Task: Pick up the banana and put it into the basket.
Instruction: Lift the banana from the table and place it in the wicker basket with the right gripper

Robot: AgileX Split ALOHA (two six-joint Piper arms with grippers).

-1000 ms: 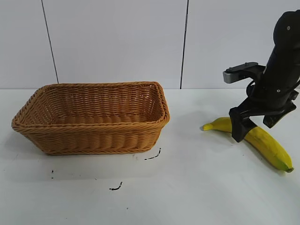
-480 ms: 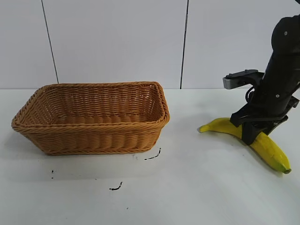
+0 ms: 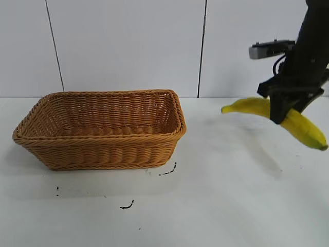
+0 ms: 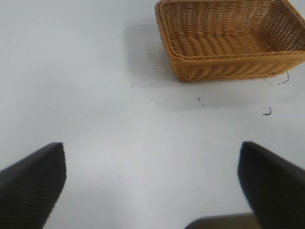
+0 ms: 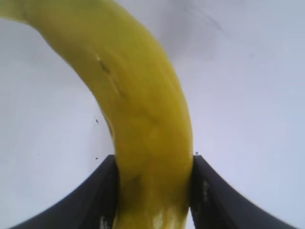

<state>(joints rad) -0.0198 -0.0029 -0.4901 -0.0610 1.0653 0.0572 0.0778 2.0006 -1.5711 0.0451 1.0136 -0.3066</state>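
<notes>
My right gripper (image 3: 281, 114) is shut on the yellow banana (image 3: 300, 127) near its middle and holds it in the air above the table at the right. The stem end (image 3: 227, 109) points left toward the basket, and the other end hangs lower to the right. In the right wrist view the banana (image 5: 143, 119) is clamped between the two black fingers (image 5: 102, 191). The tan wicker basket (image 3: 103, 149) stands empty on the table at the left, well apart from the banana. It also shows in the left wrist view (image 4: 228, 62). My left gripper (image 4: 152, 176) is open over bare table.
Small black marks (image 3: 167, 171) lie on the white table in front of the basket. A white panelled wall (image 3: 128, 46) stands behind the table.
My right gripper shut on the banana and lifted it off the table. The banana now hangs well above the surface. The basket has not moved.
</notes>
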